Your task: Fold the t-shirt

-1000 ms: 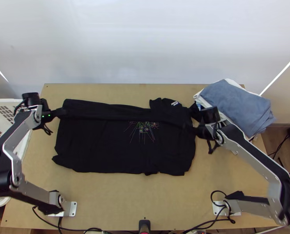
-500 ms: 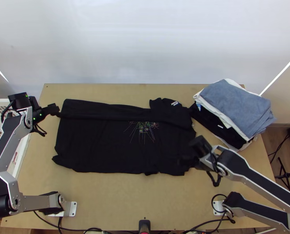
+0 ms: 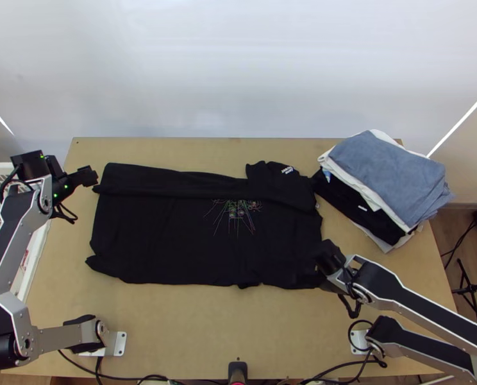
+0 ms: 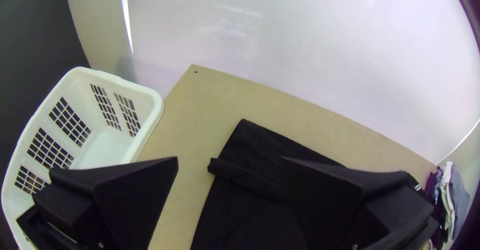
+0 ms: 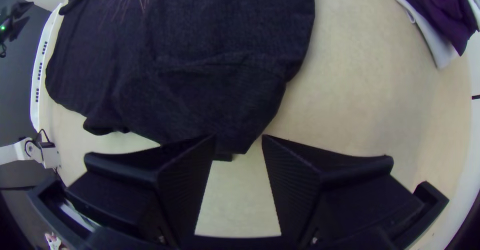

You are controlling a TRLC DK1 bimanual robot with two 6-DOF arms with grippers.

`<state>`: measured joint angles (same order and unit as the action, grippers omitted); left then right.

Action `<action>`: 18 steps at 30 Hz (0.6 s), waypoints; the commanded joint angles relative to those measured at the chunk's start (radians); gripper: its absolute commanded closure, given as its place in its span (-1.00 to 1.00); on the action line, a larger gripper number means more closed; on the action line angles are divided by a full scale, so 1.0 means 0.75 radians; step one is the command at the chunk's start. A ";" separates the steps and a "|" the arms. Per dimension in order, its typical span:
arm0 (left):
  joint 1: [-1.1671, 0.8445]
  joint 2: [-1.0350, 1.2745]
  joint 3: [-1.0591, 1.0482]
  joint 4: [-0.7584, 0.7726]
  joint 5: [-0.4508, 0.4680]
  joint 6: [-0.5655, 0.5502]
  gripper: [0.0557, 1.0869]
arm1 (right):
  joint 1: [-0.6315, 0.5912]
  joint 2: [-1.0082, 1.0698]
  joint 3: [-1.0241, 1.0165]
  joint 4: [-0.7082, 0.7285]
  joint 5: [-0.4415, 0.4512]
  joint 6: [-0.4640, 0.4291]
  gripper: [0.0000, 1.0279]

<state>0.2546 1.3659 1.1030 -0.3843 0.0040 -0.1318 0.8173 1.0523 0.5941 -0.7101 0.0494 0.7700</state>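
Cables [image 3: 349, 327] curl across the near part of a light wooden table [image 3: 187, 327], between and around the bases of two robot arms. Farther in, the right gripper [image 3: 311, 274] stands at the near right corner of a black T-shirt [image 3: 174, 240]; in its wrist view the gripper [image 5: 239, 141] has its fingers parted by a modest gap, the corner of cloth loose between the tips.

The shirt lies lengthwise over the middle of the table, mostly flat, with its far long side turned over in a strip. A print of thin coloured lines [image 3: 233, 208] shows just below that strip, and white lettering [image 3: 288, 170] marks the far right part.

At the far left end, just beside the strip, is the left gripper [image 3: 90, 176], its fingers spread wide and nothing between them. A white basket [image 3: 38, 247] stands at the table's left side. Opposite, toward the far right corner, rises a stack of cloths [image 3: 389, 170], blue-grey on top, with white and black beneath. Behind everything stands a pale wall [image 3: 238, 70].
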 commanded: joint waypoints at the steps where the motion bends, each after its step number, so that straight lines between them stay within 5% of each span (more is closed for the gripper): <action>1: -0.004 -0.023 -0.017 -0.013 -0.005 -0.019 -0.90 | 0.029 0.057 -0.031 0.018 -0.064 -0.006 0.10; 8: 0.002 -0.060 -0.051 -0.019 -0.024 0.000 -0.90 | 0.056 0.186 0.010 0.049 -0.066 0.000 0.10; 10: 0.031 -0.077 -0.076 -0.073 -0.028 0.112 -0.90 | 0.088 0.192 0.010 0.086 -0.066 0.002 0.34; 12: 0.059 -0.107 -0.064 -0.201 -0.030 0.241 -0.90 | 0.099 0.153 -0.011 0.170 -0.029 0.008 0.88; 18: 0.141 -0.109 0.061 -0.913 -0.042 0.671 -0.90 | 0.109 0.061 -0.054 0.262 -0.023 0.006 0.94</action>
<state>0.2993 1.2945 1.0931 -0.6754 -0.0158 0.1051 0.8818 1.1347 0.5732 -0.5812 0.0193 0.7708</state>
